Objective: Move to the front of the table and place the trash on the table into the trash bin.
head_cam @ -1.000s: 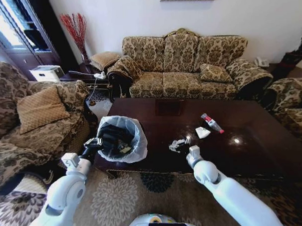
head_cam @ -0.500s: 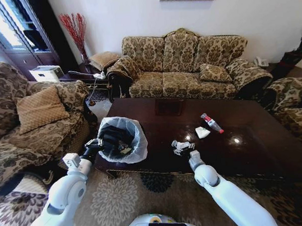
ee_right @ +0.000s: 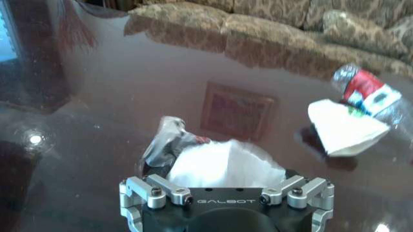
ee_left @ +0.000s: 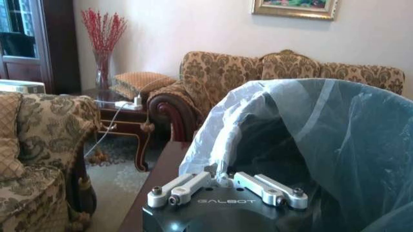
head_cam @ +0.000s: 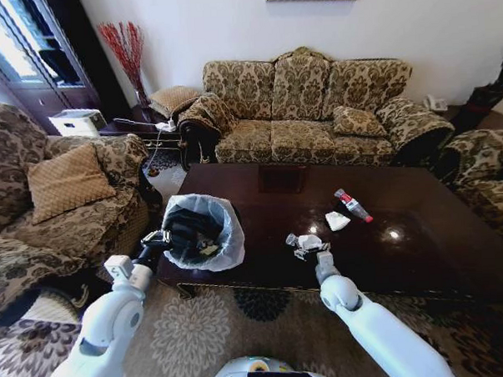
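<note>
Taking the dark glossy coffee table point(head_cam: 421, 248) as the landmark: at its near edge, the right gripper point(head_cam: 318, 251) sits over a crumpled white paper wad point(head_cam: 309, 242) that lies with a small clear wrapper point(ee_right: 161, 140) against it. In the right wrist view the wad point(ee_right: 226, 166) bulges up between the finger links, though the fingers are open and do not pinch it. At the table's near left corner stands the trash bin point(head_cam: 228, 219), its translucent white bag folded over the rim. The left gripper point(head_cam: 156, 239) is at the bin's outer side, and the left wrist view shows its fingers point(ee_left: 177, 188) drawn together on a fold of the bag liner point(ee_left: 219, 145).

Farther across the tabletop, beyond the wad and toward the right, a folded white paper scrap point(head_cam: 337, 221) lies flat, and just behind it a small clear plastic bottle point(head_cam: 352, 205) with red cap and label lies on its side. The wall picture's reflection shows on the table near its far edge. Behind the table stands a patterned sofa point(head_cam: 306, 111).
</note>
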You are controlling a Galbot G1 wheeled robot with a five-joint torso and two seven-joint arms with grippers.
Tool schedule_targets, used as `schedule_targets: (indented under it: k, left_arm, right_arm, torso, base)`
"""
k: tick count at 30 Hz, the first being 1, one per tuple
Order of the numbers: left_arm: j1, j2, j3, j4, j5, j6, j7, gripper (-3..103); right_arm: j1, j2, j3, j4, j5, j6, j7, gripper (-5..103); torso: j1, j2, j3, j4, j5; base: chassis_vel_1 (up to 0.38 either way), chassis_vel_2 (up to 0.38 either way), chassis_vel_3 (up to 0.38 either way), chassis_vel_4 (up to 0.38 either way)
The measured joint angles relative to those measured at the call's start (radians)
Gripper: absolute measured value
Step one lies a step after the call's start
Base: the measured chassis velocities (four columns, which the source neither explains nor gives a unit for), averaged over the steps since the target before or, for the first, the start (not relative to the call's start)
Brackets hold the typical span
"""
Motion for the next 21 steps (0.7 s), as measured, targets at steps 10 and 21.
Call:
schedule_targets:
  k: [10, 21]
  left_arm:
    - [0.003, -0.004, -0.001, 0.000, -0.004, -0.002, 0.003, 1]
    - [0.008, -0.010, 0.001, 0.001, -0.001, -0.006, 0.005, 1]
  right_arm:
    - [0.021, 0.018, 0.000, -0.043, 0.054, 0.017, -0.006, 79]
    - [0.042, 0.028, -0.006, -0.086, 0.006, 0.059, -0.068, 51]
  torso:
    - [0.000, 0.000, 0.000, 0.0000, -0.0002]
    - [0.000, 0.000, 0.000, 0.0001, 0.0000]
  base:
    - [0.000, 0.000, 0.000, 0.000]
    - [0.000, 0.000, 0.000, 0.000]
